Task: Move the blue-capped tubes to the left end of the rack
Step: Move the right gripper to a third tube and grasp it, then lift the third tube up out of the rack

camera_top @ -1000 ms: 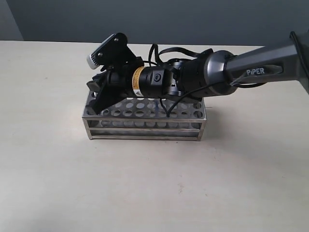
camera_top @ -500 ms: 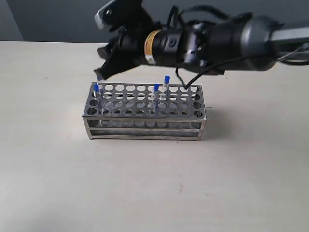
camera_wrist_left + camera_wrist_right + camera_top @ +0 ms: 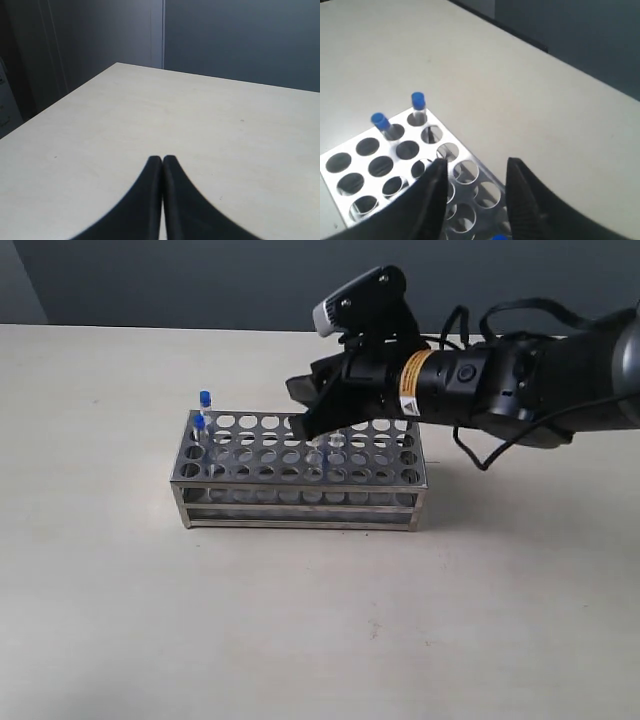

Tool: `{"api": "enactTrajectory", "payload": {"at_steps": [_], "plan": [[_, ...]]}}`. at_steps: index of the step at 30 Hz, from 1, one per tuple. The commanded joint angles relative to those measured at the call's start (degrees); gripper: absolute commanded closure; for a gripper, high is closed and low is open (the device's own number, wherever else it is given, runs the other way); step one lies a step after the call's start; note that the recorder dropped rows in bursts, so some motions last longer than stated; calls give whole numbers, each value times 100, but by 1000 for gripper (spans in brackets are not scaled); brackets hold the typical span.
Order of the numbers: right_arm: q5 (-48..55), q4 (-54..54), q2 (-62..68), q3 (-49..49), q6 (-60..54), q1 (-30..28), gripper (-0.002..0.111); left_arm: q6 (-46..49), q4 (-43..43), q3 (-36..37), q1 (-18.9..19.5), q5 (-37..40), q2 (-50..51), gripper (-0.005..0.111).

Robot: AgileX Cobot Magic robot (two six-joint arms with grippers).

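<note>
Standing on the pale table (image 3: 120, 590), the rectangular silver metal rack (image 3: 300, 502) holds two thin clear blue-capped tubes (image 3: 205, 398) at its nine o'clock end. The right end effector (image 3: 298, 410) hovers over the rack's middle, jaws apart. The left end effector (image 3: 162, 162) is pressed closed.

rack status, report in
Right hand open over middle of rack, holding nothing. Left hand shut, away over the table. Two blue-capped tubes at left end; two more caps under right hand. Nothing seen blocking.
</note>
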Motion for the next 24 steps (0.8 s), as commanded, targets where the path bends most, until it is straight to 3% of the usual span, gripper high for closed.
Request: {"api": "enactTrajectory", "payload": {"at_steps": [1,7,24], "plan": [[-266,327,318,59,-238,-42,70,-10,0,-8,7,9,-20,106],[-336,1693,537,59,-1423,-42,70,-10,0,-8,7,9,-20,106],[-317,1827,1022,68,-1433,-52,72,-10,0,-8,7,9,-20,106]]}}
